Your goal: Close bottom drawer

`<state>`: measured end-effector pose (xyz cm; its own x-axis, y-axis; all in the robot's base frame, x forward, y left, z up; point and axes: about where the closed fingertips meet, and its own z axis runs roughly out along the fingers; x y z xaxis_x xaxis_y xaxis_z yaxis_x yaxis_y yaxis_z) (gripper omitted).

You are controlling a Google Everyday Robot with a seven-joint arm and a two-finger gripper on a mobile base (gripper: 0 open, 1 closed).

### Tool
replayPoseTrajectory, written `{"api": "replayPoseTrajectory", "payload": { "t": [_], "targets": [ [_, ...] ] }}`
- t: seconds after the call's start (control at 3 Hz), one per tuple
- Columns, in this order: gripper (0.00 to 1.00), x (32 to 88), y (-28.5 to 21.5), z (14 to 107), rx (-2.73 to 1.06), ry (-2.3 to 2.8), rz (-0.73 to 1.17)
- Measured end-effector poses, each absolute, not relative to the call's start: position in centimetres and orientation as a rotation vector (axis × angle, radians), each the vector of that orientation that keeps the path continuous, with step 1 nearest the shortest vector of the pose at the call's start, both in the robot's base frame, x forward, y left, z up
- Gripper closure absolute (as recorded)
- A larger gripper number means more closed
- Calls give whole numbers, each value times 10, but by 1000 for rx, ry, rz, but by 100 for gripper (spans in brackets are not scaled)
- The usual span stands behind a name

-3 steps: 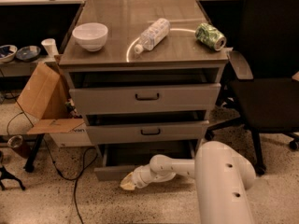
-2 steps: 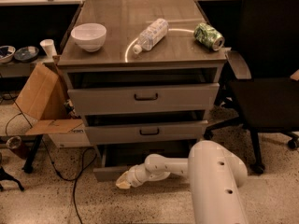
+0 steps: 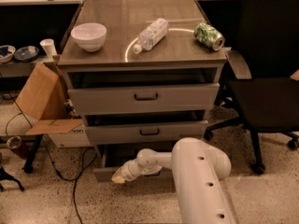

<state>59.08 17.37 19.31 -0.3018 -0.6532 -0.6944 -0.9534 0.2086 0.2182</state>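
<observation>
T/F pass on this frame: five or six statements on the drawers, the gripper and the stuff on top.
1. The bottom drawer is fully shut. False: it stands pulled out, with its interior showing.
2. The gripper is low, at the bottom drawer's front. True.
3. A white bowl sits on the cabinet top, toward image-left. True.
4. The plastic bottle stands upright. False: it lies on its side on the cabinet top.
5. The green can is inside the top drawer. False: it lies on the cabinet top near the image-right edge.
6. A black chair stands image-right of the cabinet. True.
</observation>
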Motion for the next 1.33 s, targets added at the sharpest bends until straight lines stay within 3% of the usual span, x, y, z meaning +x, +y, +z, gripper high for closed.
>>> {"api": "replayPoseTrajectory", "payload": {
  "t": [0.67, 1.33],
  "targets": [
    [1, 617, 174, 180, -1454, 2085, 816],
    [0, 635, 189, 176, -1434, 2085, 815]
  ]
}}
